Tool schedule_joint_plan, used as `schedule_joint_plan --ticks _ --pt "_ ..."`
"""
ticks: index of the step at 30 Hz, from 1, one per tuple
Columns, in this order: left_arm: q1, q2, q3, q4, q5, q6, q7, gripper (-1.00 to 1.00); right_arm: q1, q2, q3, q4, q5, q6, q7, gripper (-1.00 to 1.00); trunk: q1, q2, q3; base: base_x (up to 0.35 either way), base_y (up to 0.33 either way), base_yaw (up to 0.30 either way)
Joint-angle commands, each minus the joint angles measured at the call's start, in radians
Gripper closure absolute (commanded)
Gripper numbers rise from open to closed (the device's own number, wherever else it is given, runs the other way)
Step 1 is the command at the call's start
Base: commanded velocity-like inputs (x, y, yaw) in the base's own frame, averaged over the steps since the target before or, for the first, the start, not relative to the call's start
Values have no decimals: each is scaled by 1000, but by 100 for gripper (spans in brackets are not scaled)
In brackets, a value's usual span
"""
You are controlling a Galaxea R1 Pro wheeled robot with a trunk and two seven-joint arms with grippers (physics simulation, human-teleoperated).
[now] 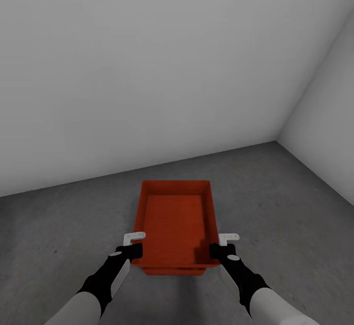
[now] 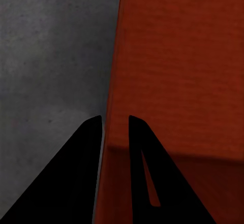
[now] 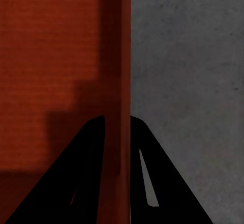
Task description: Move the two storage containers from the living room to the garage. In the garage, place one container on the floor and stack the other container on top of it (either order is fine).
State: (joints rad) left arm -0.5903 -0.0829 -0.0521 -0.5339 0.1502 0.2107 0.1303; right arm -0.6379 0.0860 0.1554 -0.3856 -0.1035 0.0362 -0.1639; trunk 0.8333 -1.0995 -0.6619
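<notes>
Orange-red storage container over garage floor, long axis running away from robot. Left gripper and right gripper fingers pinch opposite side walls.

Dim, even light (soft shadows), slightly blurred
</notes>
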Motion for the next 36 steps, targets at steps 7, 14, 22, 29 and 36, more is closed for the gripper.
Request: schedule_joint_plan --ticks 7,14,22,29,36 --pt "0 29 37 -6 -15 6 34 100 0 -2 -10 1 -10 4 -19 100 0 -1 -1 0 0 0" --pt "0 30 37 -6 -15 6 34 100 -1 -2 -10 1 -10 4 -17 100 19 -36 -16 0 0 0" --pt "0 30 38 -6 -15 6 34 100 0 -2 -10 1 -10 5 -17 100 50 -92 -41 0 0 0" --pt "0 31 38 -6 -15 5 34 100 -1 -2 -10 1 -10 5 -17 100 77 -141 -63 0 0 0" --pt "0 31 38 -3 -13 -43 34 100 0 -2 -10 1 -10 5 -17 100 104 -190 -85 0 0 0"
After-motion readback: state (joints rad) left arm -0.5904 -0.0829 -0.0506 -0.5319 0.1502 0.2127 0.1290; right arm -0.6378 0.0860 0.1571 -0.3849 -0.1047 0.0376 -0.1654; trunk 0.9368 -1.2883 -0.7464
